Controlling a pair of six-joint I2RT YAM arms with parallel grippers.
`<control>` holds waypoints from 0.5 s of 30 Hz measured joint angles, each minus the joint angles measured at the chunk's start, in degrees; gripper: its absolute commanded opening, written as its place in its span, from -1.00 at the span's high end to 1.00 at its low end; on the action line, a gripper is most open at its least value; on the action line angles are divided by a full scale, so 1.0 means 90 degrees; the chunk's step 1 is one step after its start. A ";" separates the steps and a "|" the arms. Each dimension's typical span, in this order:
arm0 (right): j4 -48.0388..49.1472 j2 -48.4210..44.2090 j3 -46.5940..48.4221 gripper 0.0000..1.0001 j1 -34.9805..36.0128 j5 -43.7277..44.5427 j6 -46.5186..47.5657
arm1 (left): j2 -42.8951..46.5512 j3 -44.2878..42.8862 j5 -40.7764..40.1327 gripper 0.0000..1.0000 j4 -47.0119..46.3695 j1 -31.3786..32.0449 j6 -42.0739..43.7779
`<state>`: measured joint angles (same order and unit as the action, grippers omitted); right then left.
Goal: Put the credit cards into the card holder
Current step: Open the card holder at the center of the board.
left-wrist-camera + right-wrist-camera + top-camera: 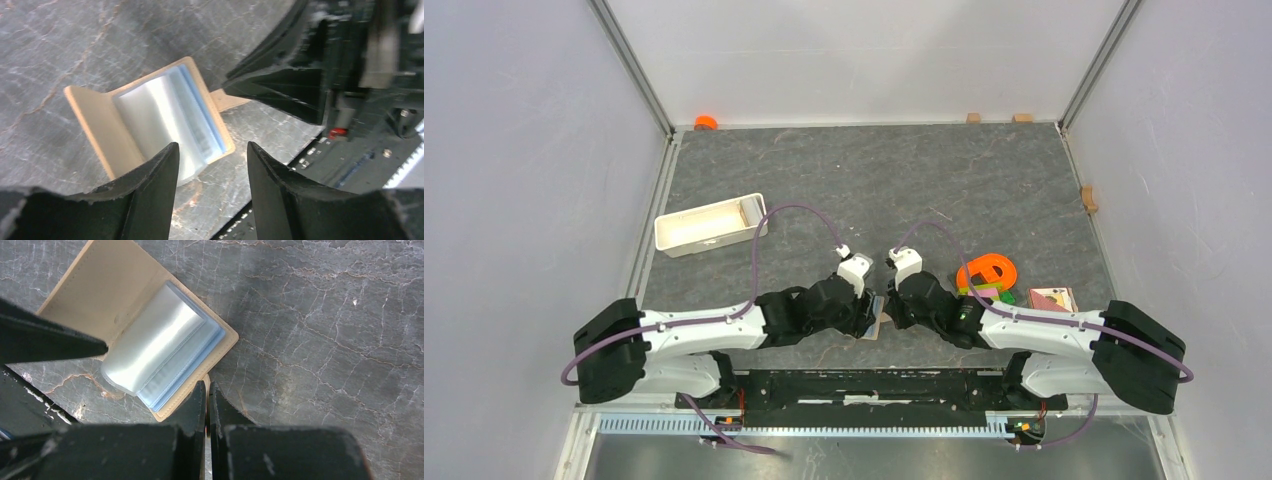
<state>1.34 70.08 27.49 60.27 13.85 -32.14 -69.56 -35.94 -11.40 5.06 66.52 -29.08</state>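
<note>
Prep stage, I judged: card holder (160, 340) lay open on the worktop (325, 340) between both arms, pockets up. My right gripper (207, 387) was clamped on its snap tab (231, 100). My left gripper (211, 147) hung over it, jaws apart and empty. Next move called for fetching a card; one pale credit card (1052, 298) sat off to the left.

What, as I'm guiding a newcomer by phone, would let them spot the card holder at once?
On the grey marbled table, look at the middle of the near edge. The card holder lies open there: beige-tan, with blue-grey see-through pockets, unlike the white tray back left.
</note>
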 measured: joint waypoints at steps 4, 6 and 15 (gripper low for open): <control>-0.0015 -0.0010 -0.0022 1.00 0.0000 0.0024 0.0000 | -0.0189 0.0075 -0.0546 -0.24 0.0075 0.0000 -0.0002; -0.0019 -0.0017 -0.0029 1.00 0.0000 0.0029 0.0000 | -0.0325 0.0078 -0.0765 -0.28 0.0153 0.0000 -0.0002; -0.0019 -0.0019 -0.0034 1.00 0.0000 0.0034 -0.0005 | -0.0755 0.0124 -0.1061 -0.64 0.0260 0.0000 0.0007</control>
<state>1.17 69.91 27.18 60.27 14.15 -32.18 -76.36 -34.83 -20.95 7.40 66.52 -29.02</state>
